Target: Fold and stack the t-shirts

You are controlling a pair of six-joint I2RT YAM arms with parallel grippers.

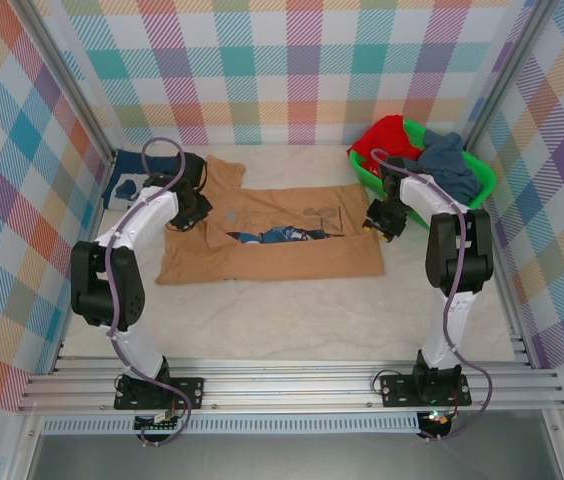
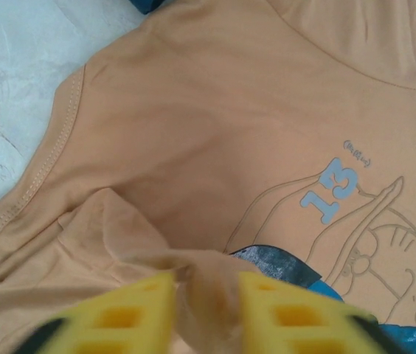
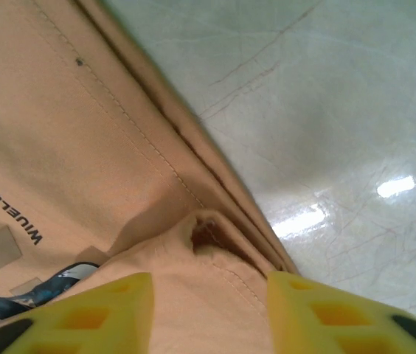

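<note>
Tan-orange cotton t-shirt [image 1: 262,262]: lies spread across the middle of the top view, partly folded over itself, with a strip of blue print [image 1: 282,236] showing along the fold.
Shirt print, left wrist view: a pale blue "13" [image 2: 333,188] and a line-drawn cartoon figure at the right of the frame.
Left claw [image 1: 190,215]: raised over the shirt's left edge in the top view. It is released. In its wrist view the yellow fingers [image 2: 138,313] stand apart at the bottom of the frame [image 2: 206,295], with a raised crease of tan cloth between them.
Right claw [image 1: 377,222]: at the shirt's right edge, also released. In its wrist view [image 3: 209,287] the yellow fingers [image 3: 105,313] stand wide apart over a stitched hem that lies slack between them.
Navy cloth t-shirt [image 1: 127,178]: upper left of the top view, just beside the tan shirt and partly behind the left arm.
Green plastic basket [image 1: 485,185]: upper right, holding a red garment [image 1: 387,135] and a blue-grey one [image 1: 447,160].
Pale marbled desk [image 1: 292,320]: bare surface in the lower half of the top view.
</note>
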